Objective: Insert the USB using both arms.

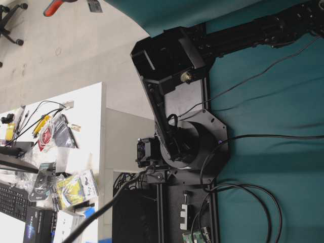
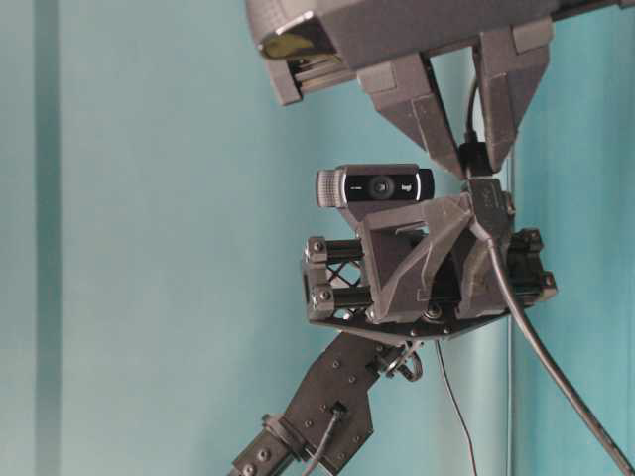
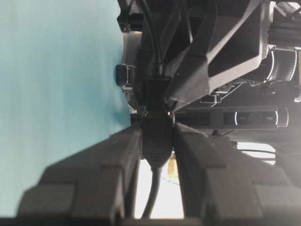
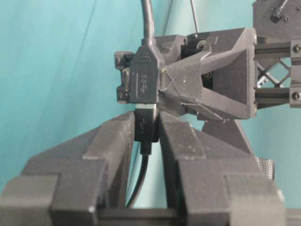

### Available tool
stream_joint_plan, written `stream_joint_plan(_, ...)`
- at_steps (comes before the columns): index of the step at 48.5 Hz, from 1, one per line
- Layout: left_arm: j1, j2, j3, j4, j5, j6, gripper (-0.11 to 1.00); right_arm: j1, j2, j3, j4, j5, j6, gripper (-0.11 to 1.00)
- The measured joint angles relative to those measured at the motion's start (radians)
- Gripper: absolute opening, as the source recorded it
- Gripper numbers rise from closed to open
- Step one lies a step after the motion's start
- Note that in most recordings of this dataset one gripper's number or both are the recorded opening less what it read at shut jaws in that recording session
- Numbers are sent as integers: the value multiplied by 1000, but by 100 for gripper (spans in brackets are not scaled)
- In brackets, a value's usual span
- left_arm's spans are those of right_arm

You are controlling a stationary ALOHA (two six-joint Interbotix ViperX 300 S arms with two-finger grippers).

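My right gripper (image 4: 146,118) is shut on the black USB plug (image 4: 146,131), and the plug's cable runs back between the fingers. The plug's metal tip sits in the mouth of a black USB socket (image 4: 143,77), with a short silver strip still showing. My left gripper (image 3: 157,128) is shut on that socket (image 3: 157,141) from the side. In the table-level view the right gripper (image 2: 474,165) points down from above. The left gripper (image 2: 484,204) reaches in from the left just under it. In the overhead view one black arm (image 1: 174,96) rises from its round base, and neither gripper shows there.
The socket's cable (image 2: 541,357) hangs down to the lower right. A webcam (image 2: 375,185) sits on the left wrist. Teal cloth (image 1: 273,152) lies under loose black cables (image 1: 253,195). A white table (image 1: 88,109) at the left holds clutter and a keyboard (image 1: 12,200).
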State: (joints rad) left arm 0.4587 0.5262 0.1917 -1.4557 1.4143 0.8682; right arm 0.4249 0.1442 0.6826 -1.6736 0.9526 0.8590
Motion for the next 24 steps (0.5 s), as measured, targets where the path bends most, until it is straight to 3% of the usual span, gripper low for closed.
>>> stream_joint_plan(2,-2,0,0,0,0,0,23,0,0,0,2,2,0,25)
stream_joint_plan(7,-5,0,-2,0,0,0,23,-2,2,-6,0,14,3,50)
stream_joint_plan(12,-8,0,-2,-2,0,-2,23,-2,0,-8,2,40,5,66)
stream_joint_plan(24,-9,-6,6,9,-29,-2,23,8,-20,-8,8,132,18,66)
